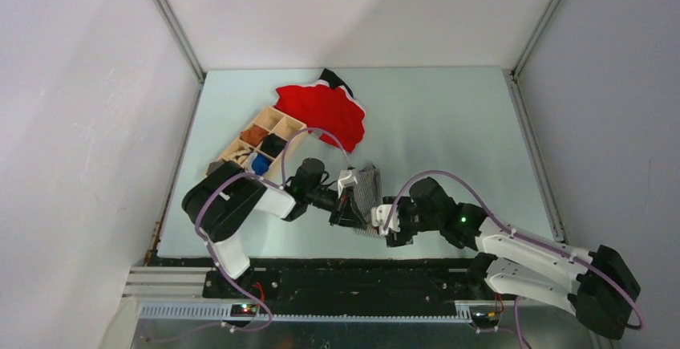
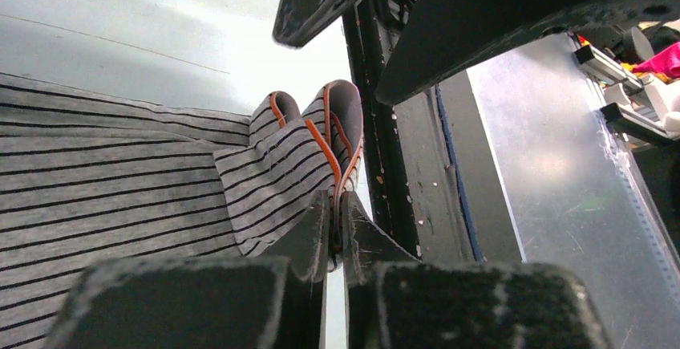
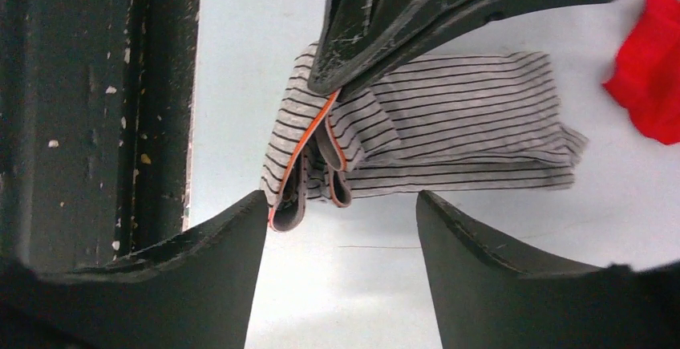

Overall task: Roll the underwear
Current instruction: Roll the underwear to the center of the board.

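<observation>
- Lower centre of the overhead view, near the bottom edge of the pale desk: the underwear lies between the two arms, below the red cloth and apart from it.
- Fabric: light grey with fine dark stripes. Orange piping follows the hems. Most of the garment is spread flat on the desk.
- One end is bunched and lifted into folds. In the left wrist view the hem loops stand up just above the fingertips.
- Left end effector: closed, with a fold of the striped fabric and its orange edge pinched between the fingers.
- Right end effector: open. Its two fingers are spread wide at the bottom of the right wrist view. The raised end of the garment is beyond the tips, close to the left one. No contact with either finger can be made out.
- Upper left of the desk in the overhead view: a pale wooden divided tray, set at an angle, its upper corner against the red cloth.
- Tray contents: a brown item in one compartment, a black item in the next, and a blue item at the lower end. The contents of the other compartments cannot be made out.
- The red cloth has a dark and white edge at its top.
</observation>
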Tool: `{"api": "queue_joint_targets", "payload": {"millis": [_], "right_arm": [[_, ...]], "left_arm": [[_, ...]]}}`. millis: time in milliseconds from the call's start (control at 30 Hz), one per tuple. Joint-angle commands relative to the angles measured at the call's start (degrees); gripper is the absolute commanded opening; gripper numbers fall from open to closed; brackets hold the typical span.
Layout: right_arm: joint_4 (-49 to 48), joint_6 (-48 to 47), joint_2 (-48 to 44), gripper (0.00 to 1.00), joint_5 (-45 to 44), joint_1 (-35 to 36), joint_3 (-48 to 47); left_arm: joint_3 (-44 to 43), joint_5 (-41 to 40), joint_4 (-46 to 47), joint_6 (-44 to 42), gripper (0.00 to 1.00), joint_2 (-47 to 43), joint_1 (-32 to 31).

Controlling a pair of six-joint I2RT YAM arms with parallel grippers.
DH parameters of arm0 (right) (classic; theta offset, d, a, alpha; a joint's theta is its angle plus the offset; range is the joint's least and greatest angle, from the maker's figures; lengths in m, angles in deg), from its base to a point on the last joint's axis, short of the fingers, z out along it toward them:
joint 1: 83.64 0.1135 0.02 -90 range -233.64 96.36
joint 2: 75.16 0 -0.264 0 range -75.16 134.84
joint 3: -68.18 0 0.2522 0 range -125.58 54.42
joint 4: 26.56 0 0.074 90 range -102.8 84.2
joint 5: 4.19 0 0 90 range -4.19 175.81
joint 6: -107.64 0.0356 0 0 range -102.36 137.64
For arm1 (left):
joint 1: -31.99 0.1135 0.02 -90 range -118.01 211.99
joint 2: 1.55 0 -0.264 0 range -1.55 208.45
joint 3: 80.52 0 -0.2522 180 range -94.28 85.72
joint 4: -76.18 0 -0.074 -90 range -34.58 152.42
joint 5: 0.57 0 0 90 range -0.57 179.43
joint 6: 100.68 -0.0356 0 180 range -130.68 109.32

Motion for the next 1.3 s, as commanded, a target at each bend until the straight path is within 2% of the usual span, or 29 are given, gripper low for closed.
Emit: {"api": "queue_joint_targets", "payload": {"millis": [0, 267, 333, 400, 467, 633, 833, 900, 1000, 1100, 1133, 1167, 1200, 1233, 1267], "right_arm": [[-2.28, 1.88, 4.46, 0.76, 3.03, 0.59, -0.73], [-6.68, 0.57, 10.32, 0.79, 7.14, 0.82, -1.52], [-8.00, 0.09, 11.19, 0.82, 7.43, 1.02, -1.46], [-9.86, -0.32, 12.67, 0.90, 6.47, 1.41, -1.37], [-12.10, -0.62, 14.35, 0.92, 4.65, 1.83, -1.43], [-16.98, -3.45, 19.07, 0.88, 3.62, 2.08, -1.44], [-17.13, -5.00, 21.28, 0.68, -0.22, 2.38, -1.65], [-16.72, -4.74, 20.98, 0.58, -1.02, 2.48, -1.77], [-15.48, -4.09, 20.37, 0.36, -1.56, 2.54, -2.26], [-12.73, -3.33, 20.29, 0.19, -1.54, 2.43, -3.04], [-11.61, -2.87, 20.32, 0.16, -1.43, 2.40, -3.25], [-10.83, -2.66, 20.36, 0.09, -0.76, 2.22, -3.82], [-8.72, -2.09, 20.67, 0.06, 0.57, 1.83, -4.34], [-7.46, -1.74, 20.88, 0.00, 1.68, 1.57, -5.81], [-3.67, -1.37, 21.66, 0.00, 4.83, 0.72, -6.79]], "left_arm": [[-1.38, 0.24, -0.44, -2.90, 0.00, -1.18, -0.59], [-0.36, 0.76, 1.27, -1.99, 0.00, -1.70, -0.58], [-0.28, 0.75, 2.59, -0.71, 0.00, -1.70, -0.55], [-0.22, 0.93, 4.39, 0.58, 0.00, -1.69, -0.52], [-0.13, 1.05, 5.94, 1.75, 0.00, -1.84, -0.45], [0.62, 1.65, 9.82, 4.16, 0.00, -2.00, -0.40], [1.42, 1.81, 9.78, 3.81, 0.00, -2.35, 0.59], [1.55, 1.99, 9.07, 3.35, 0.00, -2.36, 0.85], [1.56, 1.65, 6.95, 2.27, 0.00, -2.55, 1.11], [1.45, 1.17, 5.22, 1.39, 0.00, -2.62, 1.43], [1.43, 0.55, 4.64, 1.18, 0.00, -2.74, 1.47], [1.30, 0.03, 2.76, 0.40, 0.01, -2.88, 1.55], [1.03, -1.34, 1.39, -0.19, 0.02, -3.29, 1.58], [1.00, -2.23, -1.35, -1.44, 0.08, -3.55, 1.71], [1.13, -4.59, -2.69, -1.94, 0.12, -4.51, 1.79]]}}
